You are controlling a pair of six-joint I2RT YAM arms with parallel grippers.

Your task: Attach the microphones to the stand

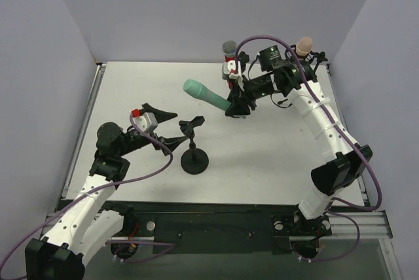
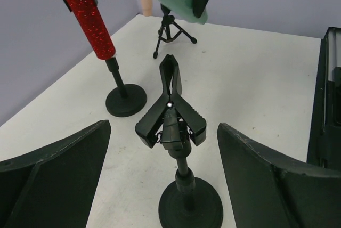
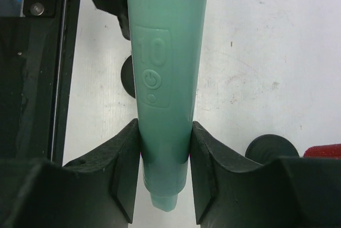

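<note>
My right gripper (image 1: 237, 103) is shut on the lower handle of the mint green microphone (image 1: 208, 94), which it holds tilted above the table with the head to the left. The wrist view shows the green handle (image 3: 165, 79) pinched between both pads. An empty black stand (image 1: 194, 159) with a spring clip (image 2: 170, 113) stands in the middle. My left gripper (image 1: 178, 127) is open, its fingers either side of that clip without touching it. The glittery red microphone (image 1: 229, 54) sits in a stand at the back. The peach-pink microphone (image 1: 303, 46) stands at the back right.
The red microphone's round base (image 2: 126, 100) is behind and slightly right of the empty stand. A small tripod (image 2: 169, 28) holds the peach microphone near the back wall. Grey walls enclose the table on three sides. A black rail (image 3: 32, 79) runs along the near edge.
</note>
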